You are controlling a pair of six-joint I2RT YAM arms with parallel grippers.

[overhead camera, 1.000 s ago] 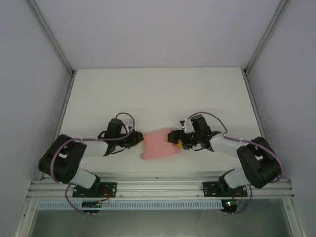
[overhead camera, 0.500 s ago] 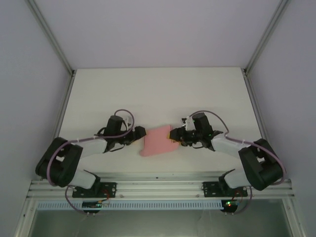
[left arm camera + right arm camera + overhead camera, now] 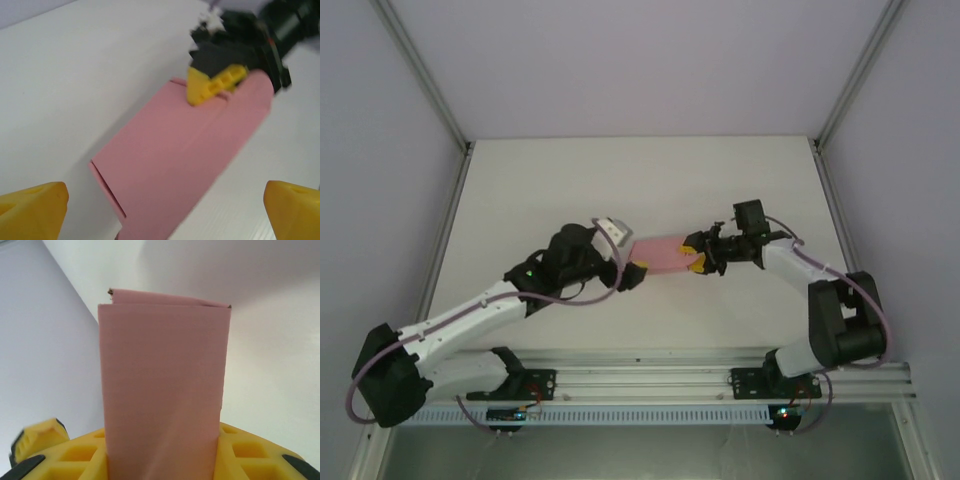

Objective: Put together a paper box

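The pink paper box (image 3: pixel 660 253) is an opened-out rectangular box with real thickness, held level above the table between the two arms. My right gripper (image 3: pixel 698 258) is shut on its right end; in the right wrist view the box (image 3: pixel 162 370) rises from between the yellow fingers (image 3: pixel 240 450) of that gripper (image 3: pixel 162 460). My left gripper (image 3: pixel 628 258) is open at the box's left end. In the left wrist view its yellow fingertips (image 3: pixel 32 205) stand wide apart at the bottom corners, with the box (image 3: pixel 180 160) running between them and touching neither. The right gripper's yellow finger (image 3: pixel 212 82) clamps the far end.
The white table (image 3: pixel 640 180) stretches back to the enclosure walls and metal frame posts. A metal rail (image 3: pixel 640 375) carries both arm bases along the near edge. The left arm reaches diagonally across the near-left part of the table.
The box has moved away from the near edge and now looks narrower and level. The left arm has stretched out to the right, and the right gripper has swung back with the box.
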